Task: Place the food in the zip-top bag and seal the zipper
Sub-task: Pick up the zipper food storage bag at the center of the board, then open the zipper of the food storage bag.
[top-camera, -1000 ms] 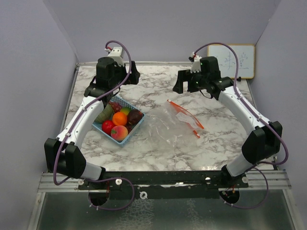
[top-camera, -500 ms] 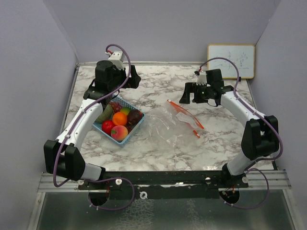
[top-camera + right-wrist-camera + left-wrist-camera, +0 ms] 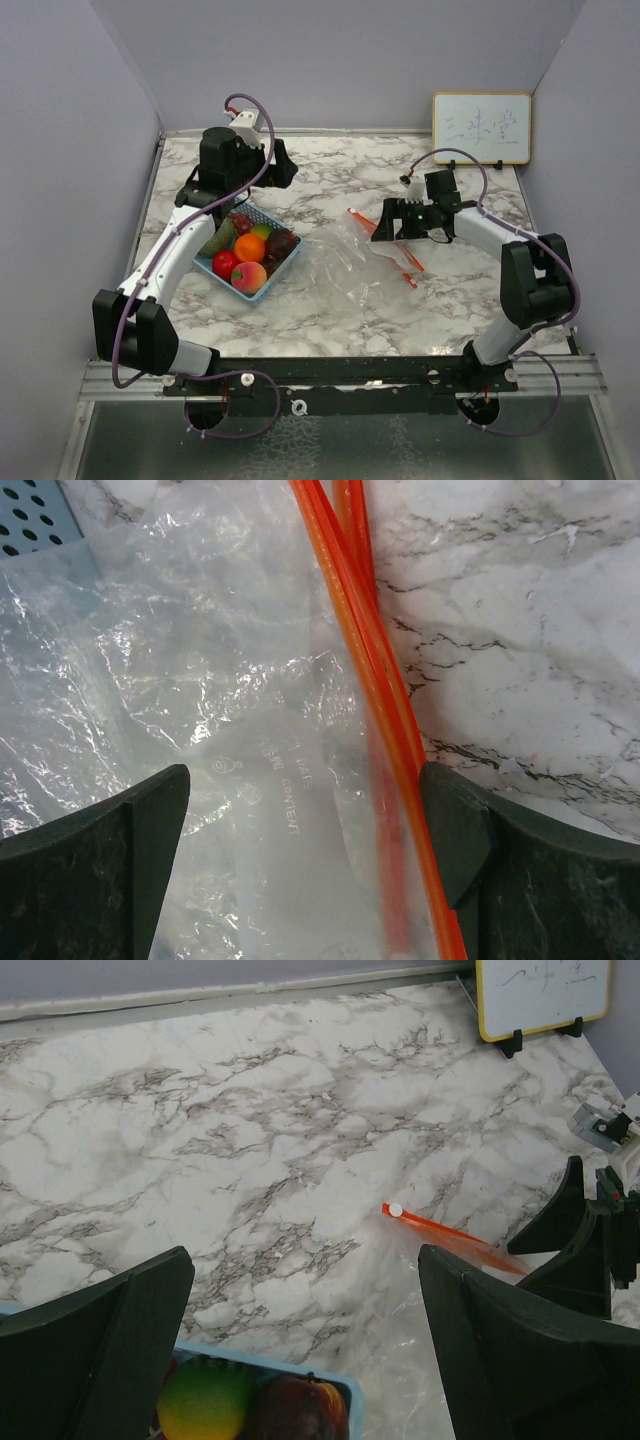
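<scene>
The food lies in a light-blue basket point(image 3: 287, 265): orange point(image 3: 249, 246), peach point(image 3: 248, 276), red apple point(image 3: 225, 263), dark purple fruit point(image 3: 282, 242), green melon point(image 3: 220, 238), grapes point(image 3: 241, 222). My left gripper point(image 3: 265, 180) hangs open and empty above the basket's far end; its wrist view point(image 3: 305, 1360) shows a green-yellow fruit point(image 3: 205, 1400) and a dark red fruit point(image 3: 295, 1410) below. The clear zip-top bag point(image 3: 340, 270) lies flat with its orange zipper point(image 3: 385, 250). My right gripper point(image 3: 400, 222) is open low over the zipper end point(image 3: 370, 660), its fingers above the bag point(image 3: 200, 680).
A small whiteboard point(image 3: 481, 128) stands at the back right, also in the left wrist view point(image 3: 540, 995). Purple walls close the marble table point(image 3: 340, 180) on three sides. The basket's corner point(image 3: 40, 520) lies just left of the bag.
</scene>
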